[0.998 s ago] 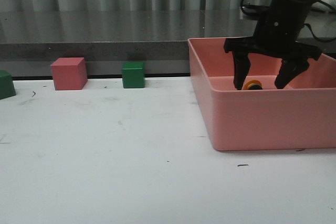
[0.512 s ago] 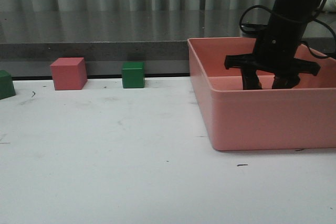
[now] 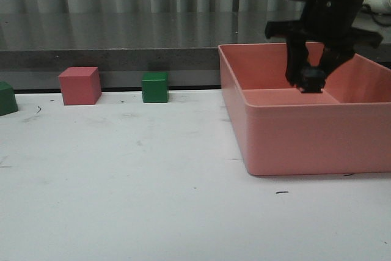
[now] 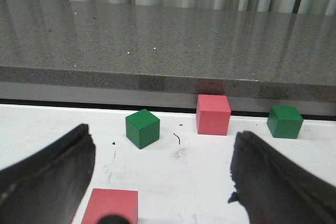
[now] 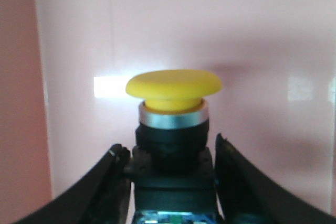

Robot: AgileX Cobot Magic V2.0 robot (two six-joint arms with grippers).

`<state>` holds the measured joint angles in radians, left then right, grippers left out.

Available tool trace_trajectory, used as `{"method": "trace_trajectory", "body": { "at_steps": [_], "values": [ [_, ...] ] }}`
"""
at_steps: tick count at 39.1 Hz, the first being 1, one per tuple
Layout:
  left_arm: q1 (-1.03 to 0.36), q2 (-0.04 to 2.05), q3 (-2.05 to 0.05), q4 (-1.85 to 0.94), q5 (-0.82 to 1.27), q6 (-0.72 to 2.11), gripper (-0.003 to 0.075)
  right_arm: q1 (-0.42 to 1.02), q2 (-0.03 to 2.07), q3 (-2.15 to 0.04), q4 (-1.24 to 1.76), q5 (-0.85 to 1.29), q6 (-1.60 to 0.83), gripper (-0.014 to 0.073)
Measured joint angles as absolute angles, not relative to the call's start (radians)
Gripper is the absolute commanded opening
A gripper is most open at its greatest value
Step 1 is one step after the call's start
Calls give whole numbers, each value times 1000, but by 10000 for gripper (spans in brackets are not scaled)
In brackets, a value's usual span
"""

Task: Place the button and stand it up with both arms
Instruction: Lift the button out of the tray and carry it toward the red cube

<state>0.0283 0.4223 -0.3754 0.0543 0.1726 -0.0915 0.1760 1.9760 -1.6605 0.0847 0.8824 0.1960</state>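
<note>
My right gripper is shut on the button and holds it above the floor of the pink bin, inside its walls. In the front view only the button's dark body shows between the fingers; the yellow cap is hidden there. In the right wrist view the fingers clamp the black body from both sides, with the yellow cap and pale collar sticking out past the gripper. My left gripper is open and empty above the white table; it does not show in the front view.
A pink cube and a green cube stand by the table's back edge, another green block at the far left. The left wrist view shows a green cube, a pink cube, a second green cube and a near pink cube.
My right gripper came down into the bin around the button, shut on it, and has risen with it. The button no longer lies on the bin floor.
</note>
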Motion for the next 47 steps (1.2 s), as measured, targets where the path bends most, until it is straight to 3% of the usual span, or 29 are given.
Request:
{"method": "trace_trajectory", "body": {
  "at_steps": [9, 18, 33, 47],
  "values": [
    [28, 422, -375, 54, 173, -91, 510, 278, 1856, -1660, 85, 891, 196, 297],
    [28, 422, -375, 54, 173, -91, 511, 480, 1855, -1694, 85, 915, 196, 297],
    [28, 422, -375, 54, 172, -91, 511, 717, 2075, -1940, 135, 978, 196, 297],
    [28, 422, -375, 54, 172, -91, 511, 741, 2291, -2110, 142, 1028, 266, 297]
  ]
}}
